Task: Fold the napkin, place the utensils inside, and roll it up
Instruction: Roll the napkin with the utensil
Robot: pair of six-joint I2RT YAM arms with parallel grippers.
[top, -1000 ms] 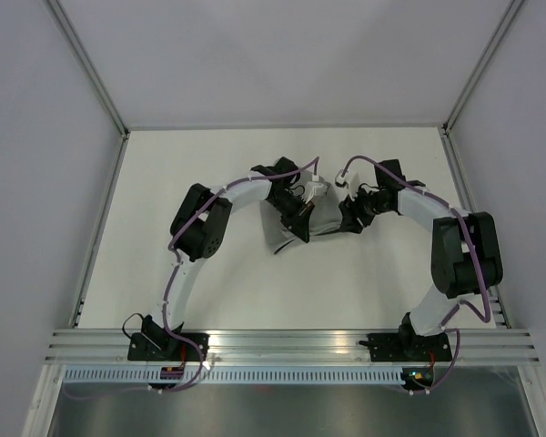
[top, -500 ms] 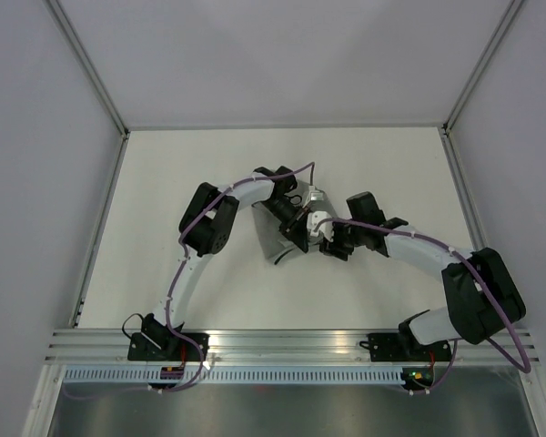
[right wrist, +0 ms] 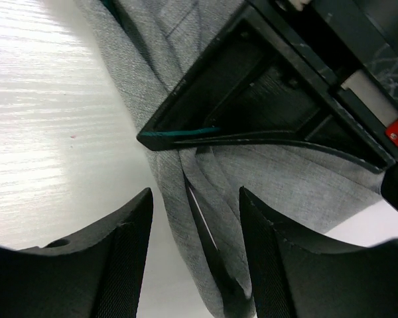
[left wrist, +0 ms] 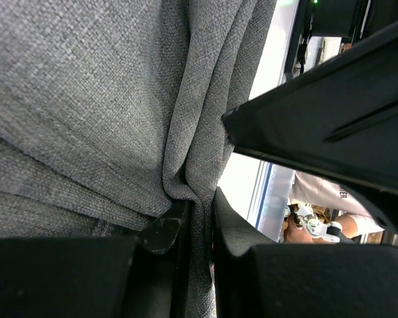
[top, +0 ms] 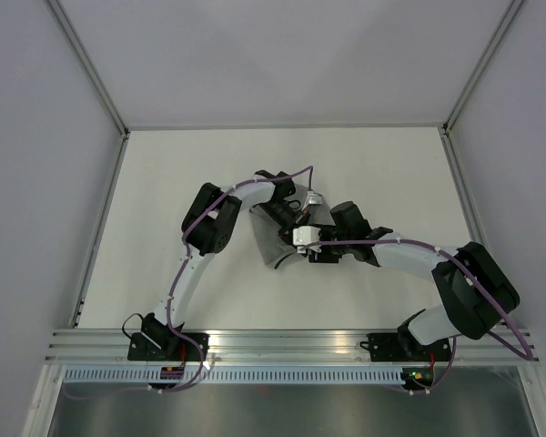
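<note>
Where napkin point(top: 275, 244) lies bunched at middle of desk point(top: 164, 182), both sets of fingers work at it. Left fingers point(left wrist: 160, 233) nearly closed, pinching gathered fold of napkin between them; creased cloth fans out beyond tips. Right fingers point(right wrist: 123, 255) stand apart, gripping nothing, straddling napkin's folded edge; cloth runs into gap between them. Right fingers just beside left fingers, over napkin.

Bright even light; glare on table point(right wrist: 40, 99); napkin point(left wrist: 86, 99) weave sharp.
</note>
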